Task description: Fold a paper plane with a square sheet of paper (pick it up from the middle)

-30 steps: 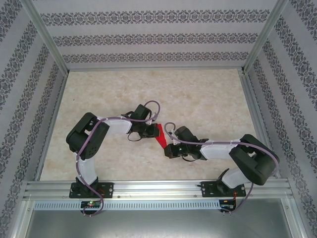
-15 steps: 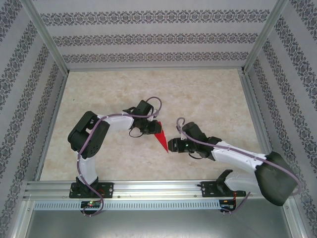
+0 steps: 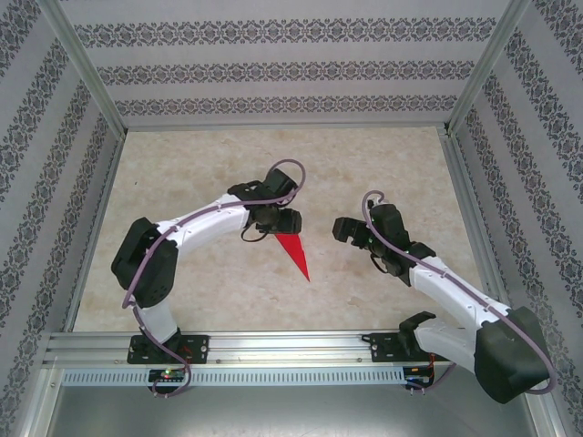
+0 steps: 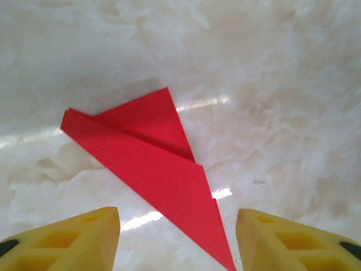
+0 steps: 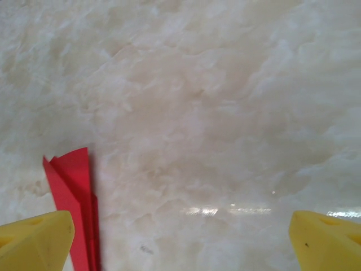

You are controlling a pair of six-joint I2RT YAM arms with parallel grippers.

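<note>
**Ana:** Where was the paper plane (image 3: 291, 251) lying?

**Ben:** Flat on the table (image 3: 182, 182), roughly midway between the left and right edges and slightly nearer the near edge than the far one. Its sharp tip pointed toward the near edge. In the left wrist view (image 4: 152, 164) it showed as a slim red dart with one flap layered over another.

**Ana:** And the fingers?

**Ben:** Both pairs were released. The left gripper (image 3: 279, 225) hovered over the broad end with its yellow fingertips (image 4: 62, 237) spread to either side of the dart, clasping nothing. The right gripper (image 3: 341, 229) was parted as wide as it goes, well apart from the paper toward the right edge. The right wrist view caught just a strip of red (image 5: 70, 192) beside one finger.

**Ana:** So what was the step, by your reading?

**Ben:** Letting go of a finished-looking fold. I judged the folding essentially done.

**Ana:** How would it be done well?

**Ben:** Lift the left gripper straight up, so a fingertip doesn't drag that thin paper or flick a flap open. Keep the right one clear on its own side. If another crease were wanted, I'd press along the long edge, not the tip, which would crumple easily.
</note>
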